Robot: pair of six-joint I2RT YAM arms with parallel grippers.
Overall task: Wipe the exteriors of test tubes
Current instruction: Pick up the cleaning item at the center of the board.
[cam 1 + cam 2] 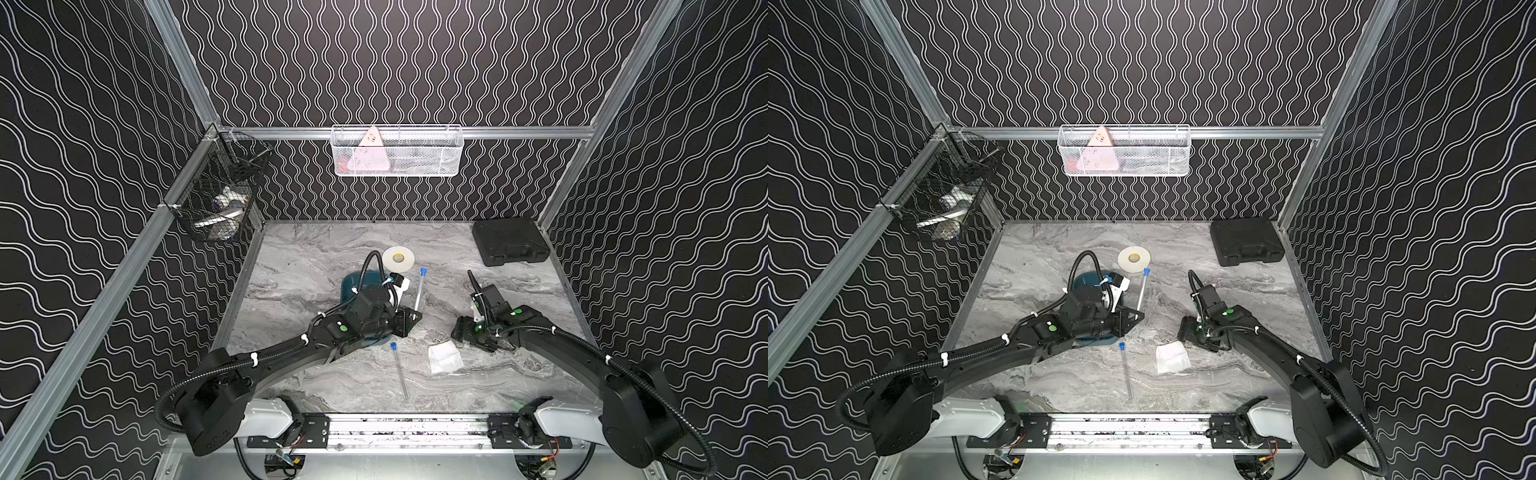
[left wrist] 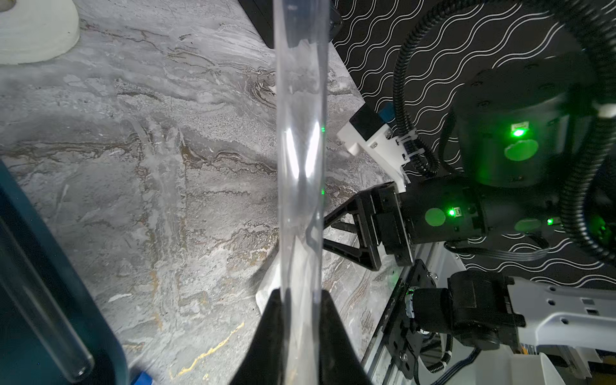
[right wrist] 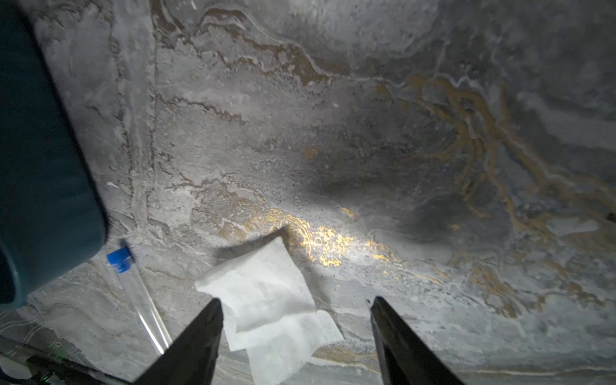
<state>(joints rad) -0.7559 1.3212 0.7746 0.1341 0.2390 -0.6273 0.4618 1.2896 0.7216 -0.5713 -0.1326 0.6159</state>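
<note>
Left claw point(image 2: 301, 295) clamps a long, clear test tube point(image 2: 300, 133), blue cap point(image 1: 423, 272) toward the desk's far edge; right claw point(image 3: 295, 303) gapes wide by the white tissue point(image 3: 263, 290).

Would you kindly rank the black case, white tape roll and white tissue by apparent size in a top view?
1. black case
2. white tissue and white tape roll: nearly alike; the roll lies farther back, so unranked.

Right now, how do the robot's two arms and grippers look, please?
The left arm and right arm are black, with white base segments, round green stickers and ribbed black cables fastened by white ties. The left gripper and right gripper have black tapered fingers.
</note>
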